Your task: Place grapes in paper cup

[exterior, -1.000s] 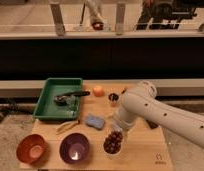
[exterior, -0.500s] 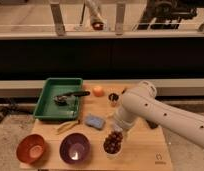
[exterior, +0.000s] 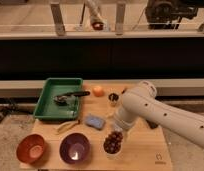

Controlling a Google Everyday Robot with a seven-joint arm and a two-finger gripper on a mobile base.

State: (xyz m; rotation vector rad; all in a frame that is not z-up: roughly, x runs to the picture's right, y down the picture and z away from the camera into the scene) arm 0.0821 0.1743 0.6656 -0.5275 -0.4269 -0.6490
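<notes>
Dark red grapes [exterior: 113,141] sit heaped in the paper cup [exterior: 112,152] near the table's front edge; your gripper [exterior: 117,131] hovers right above them, so only withdrawing seems left.

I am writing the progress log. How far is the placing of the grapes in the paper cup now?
Nearly done, it seems: the grapes sit at the paper cup, filling its top. In hand: the gripper is right above them, largely hidden by the arm. Left: withdrawing.
</notes>
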